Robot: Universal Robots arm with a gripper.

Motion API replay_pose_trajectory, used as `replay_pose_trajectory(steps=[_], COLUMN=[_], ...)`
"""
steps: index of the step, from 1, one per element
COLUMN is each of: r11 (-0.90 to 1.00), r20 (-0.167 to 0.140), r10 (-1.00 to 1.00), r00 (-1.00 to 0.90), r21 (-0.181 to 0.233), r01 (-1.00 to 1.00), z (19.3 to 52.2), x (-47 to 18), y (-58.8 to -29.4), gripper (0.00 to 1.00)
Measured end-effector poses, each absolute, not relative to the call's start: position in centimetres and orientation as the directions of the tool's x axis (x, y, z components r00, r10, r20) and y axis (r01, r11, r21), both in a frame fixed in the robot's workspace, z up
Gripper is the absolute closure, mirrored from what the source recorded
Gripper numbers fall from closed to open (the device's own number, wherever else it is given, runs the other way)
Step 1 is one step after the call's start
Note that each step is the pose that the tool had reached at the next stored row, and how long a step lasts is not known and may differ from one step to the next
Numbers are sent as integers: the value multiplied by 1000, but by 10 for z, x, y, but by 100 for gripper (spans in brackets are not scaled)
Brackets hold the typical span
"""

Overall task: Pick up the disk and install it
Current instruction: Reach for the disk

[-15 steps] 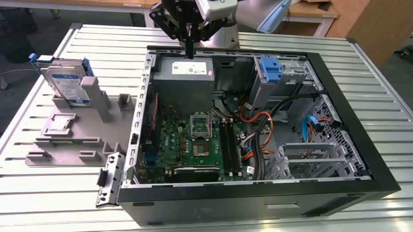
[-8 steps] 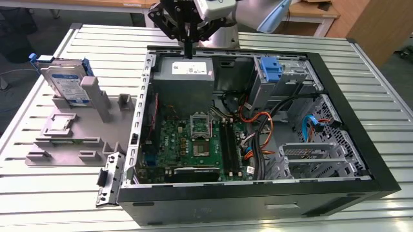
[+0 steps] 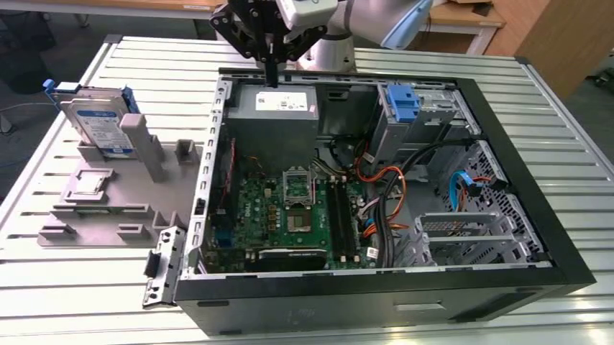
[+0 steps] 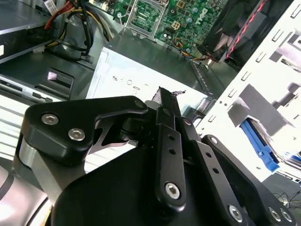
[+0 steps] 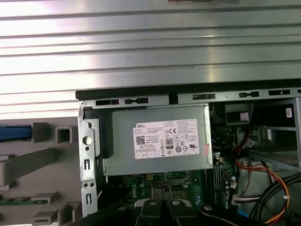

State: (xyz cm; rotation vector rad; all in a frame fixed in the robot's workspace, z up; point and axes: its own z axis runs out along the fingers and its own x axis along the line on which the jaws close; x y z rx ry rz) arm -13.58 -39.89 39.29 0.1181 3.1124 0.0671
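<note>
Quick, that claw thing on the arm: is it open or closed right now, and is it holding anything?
Gripper: closed, holding nothing, over the grey power supply box. The disk stands apart in its grey holder.

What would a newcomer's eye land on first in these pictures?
The open black computer case, lying on the slatted table with its green motherboard exposed, dominates the exterior view. The gripper hangs, jaws together, above the grey power supply. On the exterior view's left, the disk stands on edge in a grey holder.
</note>
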Motion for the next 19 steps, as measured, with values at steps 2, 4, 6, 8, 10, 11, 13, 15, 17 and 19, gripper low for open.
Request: replay_pose_trajectory(steps=[2,4,6,8,10,11,13,15,17,19], r11=[996,996,996,996,996,996,996,996,996,996], r20=[-25,-25,-25,-25,-25,-24,-25,-25,-25,-25], r10=[76,76,76,76,76,76,76,76,76,76], r00=[-997,-997,-997,-997,-997,-997,-997,-997,-997,-997], r21=[44,44,44,44,44,44,44,44,44,44], r01=[75,75,75,75,75,75,75,75,75,75], z=[393,392,392,392,392,392,391,391,391,391], x=[-140,-143,-145,-147,-149,-150,-154,-157,-159,-161], y=[-399,-399,-399,-399,-399,-399,-399,-399,-399,-399], gripper=[90,90,90,90,90,90,90,90,90,90])
